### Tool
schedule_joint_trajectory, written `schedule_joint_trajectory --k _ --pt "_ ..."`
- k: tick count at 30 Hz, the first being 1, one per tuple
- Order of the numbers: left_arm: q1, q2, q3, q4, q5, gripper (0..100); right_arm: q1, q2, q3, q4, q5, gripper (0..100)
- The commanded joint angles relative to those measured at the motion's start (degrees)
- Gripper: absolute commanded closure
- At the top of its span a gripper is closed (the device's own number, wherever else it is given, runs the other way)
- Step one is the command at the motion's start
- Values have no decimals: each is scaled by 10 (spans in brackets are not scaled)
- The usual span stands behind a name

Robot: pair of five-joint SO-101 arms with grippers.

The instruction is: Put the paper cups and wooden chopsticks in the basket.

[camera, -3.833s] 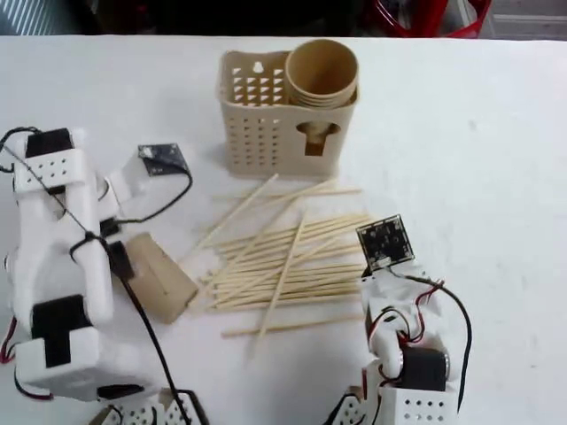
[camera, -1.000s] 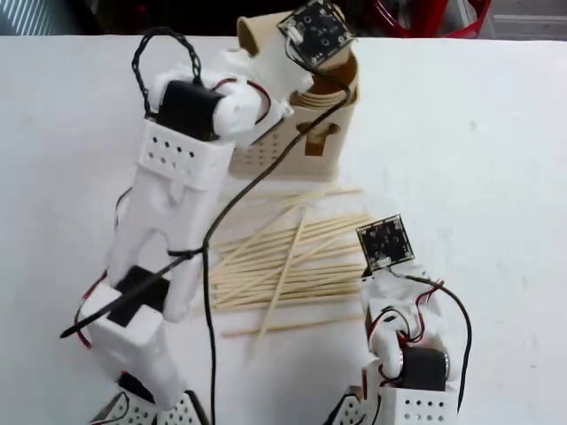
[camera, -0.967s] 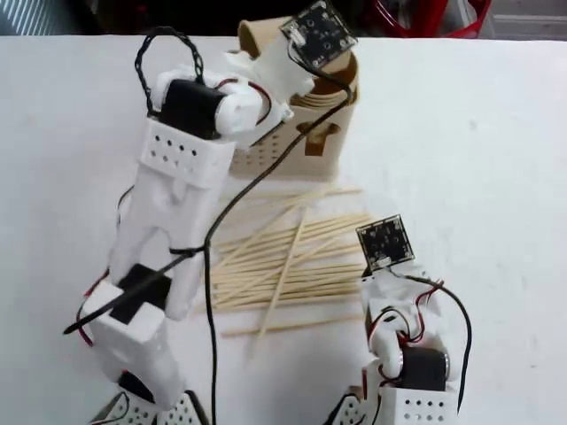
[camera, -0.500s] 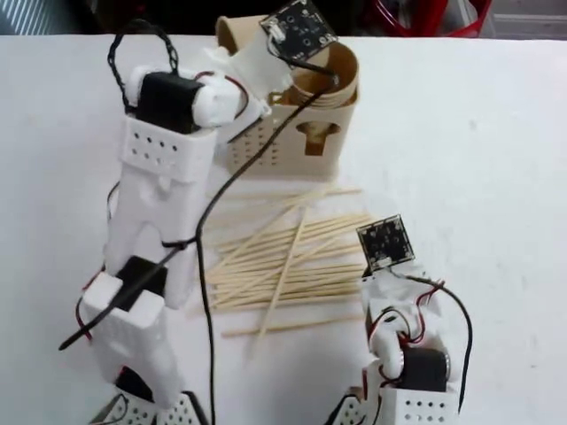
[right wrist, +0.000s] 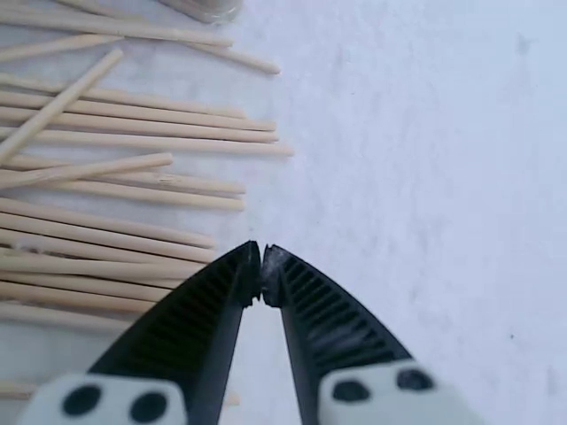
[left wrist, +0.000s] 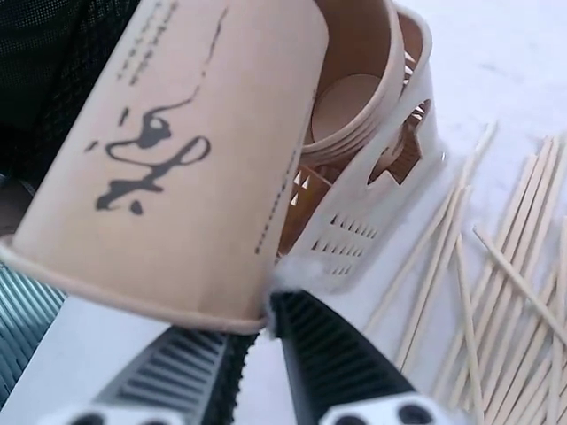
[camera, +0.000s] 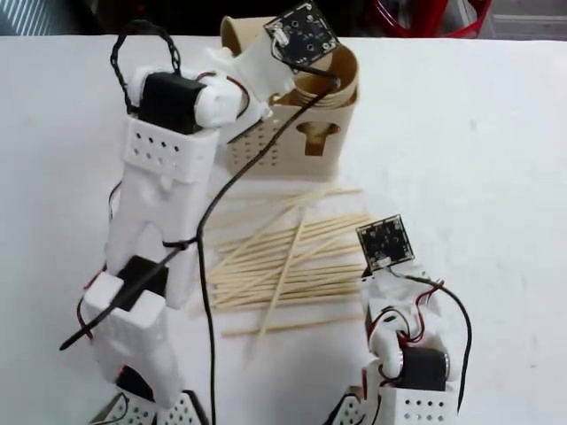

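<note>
Left arm [camera: 159, 177]: white, stretched long from the table's near edge up to the basket, wrist bent over the basket's top.

Left gripper [left wrist: 266, 310]: the black ribbed fingers [left wrist: 328, 354] are nearly together, with just the thickness of a rim between them. They pinch the rim of a brown paper cup [left wrist: 177, 150] that has dark print on its side.

Held cup: tilted steeply, wide mouth toward the gripper and base pointing at the basket. In the high view we see its rim [camera: 232, 31] at the basket's far left corner. We cannot tell whether it touches the basket wall.

Beige perforated plastic basket [camera: 301, 146]: upright at the far middle of the white table [camera: 478, 159]. A stack of nested brown paper cups [camera: 341, 75] stands in its right-hand part, just beside the held cup.

Pale wooden chopsticks [camera: 283, 257]: a loose heap on the table in front of the basket, mostly lying crosswise, with a few slanting over the rest. None are in the basket that we can see.

Right arm [camera: 399, 336]: folded low at the near right, wrist just beside the heap's right ends.

Right gripper [right wrist: 261, 261]: fingertips meet and grip nothing. It hangs over bare table beside the chopstick ends.
</note>
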State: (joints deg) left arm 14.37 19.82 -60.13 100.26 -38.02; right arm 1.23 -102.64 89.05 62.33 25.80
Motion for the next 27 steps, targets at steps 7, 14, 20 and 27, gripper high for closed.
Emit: schedule_joint_trajectory --k 7,14,20,27 --pt "16 -7 -23 -22 -11 972 -5 -5 -4 -1 -3 981" --pt "19 -7 -24 -33 -11 972 -5 -5 -4 -1 -3 981" --pt "18 -8 -24 -33 -11 910 -5 -5 -4 -1 -3 981" --pt "14 -8 -24 -42 -22 902 -5 -5 -4 -1 -3 981"
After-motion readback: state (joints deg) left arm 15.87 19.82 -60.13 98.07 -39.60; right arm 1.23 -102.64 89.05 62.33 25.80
